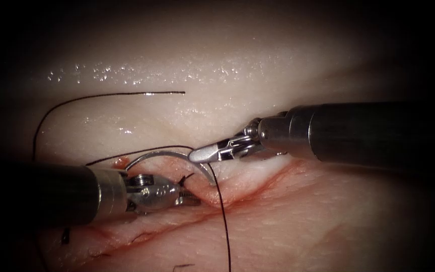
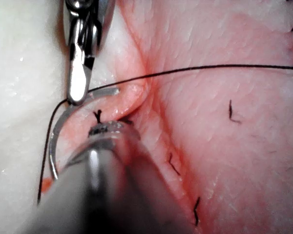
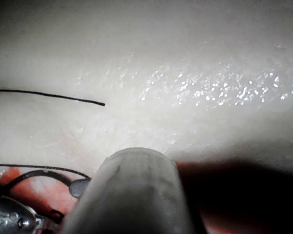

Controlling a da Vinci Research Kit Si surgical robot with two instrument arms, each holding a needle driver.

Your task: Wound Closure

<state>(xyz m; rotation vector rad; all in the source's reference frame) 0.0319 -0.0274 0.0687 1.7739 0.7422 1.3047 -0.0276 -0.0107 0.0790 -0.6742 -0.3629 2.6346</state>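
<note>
The curved needle (image 1: 162,153) arches over the left part of the cut (image 1: 258,190). My right tool (image 1: 197,155) is shut on it about a third of the way from its right end, which dips to the raised far lip of the cut. Its left end lies by a red spot (image 1: 122,162). I cannot tell whether either end is in the tissue. My left tool (image 1: 195,200) is shut on that lip of tissue, just below the needle. Black thread (image 1: 225,226) runs from by my right tool's jaws past the needle's right end toward the near edge. In the left wrist view the right tool (image 2: 78,95) pinches the needle (image 2: 56,141) beyond my left tool (image 2: 107,129).
A loose thread tail (image 1: 127,94) curves across the pale tissue (image 1: 237,70) behind the cut; it is also in the right wrist view (image 3: 49,95). Short cut ends of thread (image 1: 65,235) stick up near the cut. Red fluid lines the cut's edges.
</note>
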